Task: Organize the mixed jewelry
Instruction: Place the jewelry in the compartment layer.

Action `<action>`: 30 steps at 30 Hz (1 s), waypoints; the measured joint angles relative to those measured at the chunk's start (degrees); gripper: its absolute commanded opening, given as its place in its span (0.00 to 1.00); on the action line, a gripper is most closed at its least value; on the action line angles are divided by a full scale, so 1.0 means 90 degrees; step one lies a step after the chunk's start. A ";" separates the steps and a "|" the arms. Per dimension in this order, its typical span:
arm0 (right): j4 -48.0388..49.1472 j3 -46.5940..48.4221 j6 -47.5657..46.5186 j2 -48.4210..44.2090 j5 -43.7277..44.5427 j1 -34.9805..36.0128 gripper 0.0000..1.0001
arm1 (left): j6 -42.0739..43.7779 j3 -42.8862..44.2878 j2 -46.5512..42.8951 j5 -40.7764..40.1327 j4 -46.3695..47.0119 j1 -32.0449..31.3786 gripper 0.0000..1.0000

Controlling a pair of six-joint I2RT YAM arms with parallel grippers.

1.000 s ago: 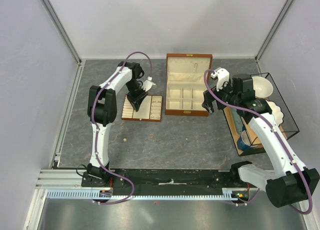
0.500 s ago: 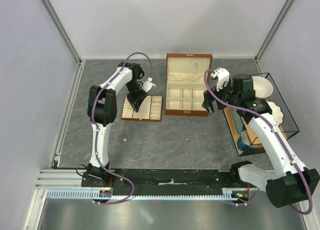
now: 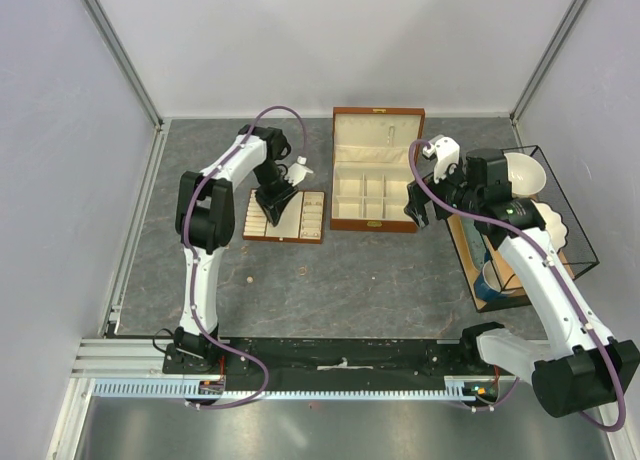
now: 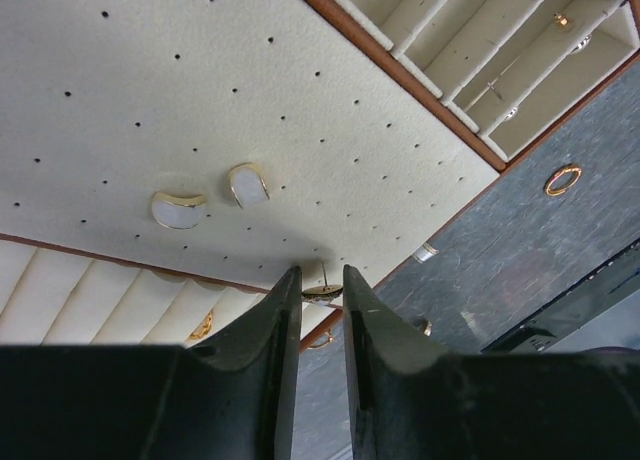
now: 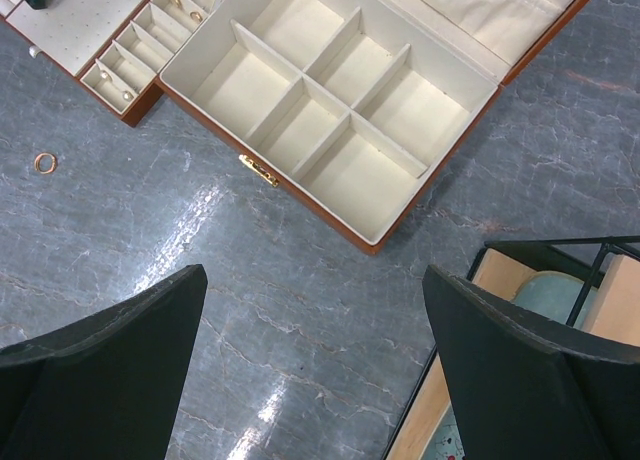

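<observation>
Grey table (image 3: 380, 270), left wrist view: we see a gold stud (image 4: 322, 292) pinched at bottom centre by the nearly closed left claw (image 4: 322, 271), over the cream perforated pad (image 4: 200, 80). A gold ring (image 4: 563, 179) lies loose at right. The right claw (image 5: 315, 272) gapes wide, empty, near the wooden box (image 5: 330, 100).

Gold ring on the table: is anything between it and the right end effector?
Nothing visible. Only bare table lies between the gold ring and the open right end effector.
</observation>
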 measured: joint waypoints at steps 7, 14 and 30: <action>0.0039 -0.0078 0.0000 -0.0017 0.0000 0.0000 0.98 | -0.0002 -0.0012 -0.0039 -0.0029 0.0002 -0.0039 0.38; 0.0046 -0.0078 0.0000 -0.0068 -0.0002 -0.0002 0.98 | -0.0002 -0.0078 -0.0141 -0.0172 0.0000 -0.0068 0.39; 0.0049 -0.0090 0.0000 -0.0119 -0.0027 0.0000 0.98 | 0.0000 -0.1105 -0.1433 -0.0153 0.0180 -0.0083 0.39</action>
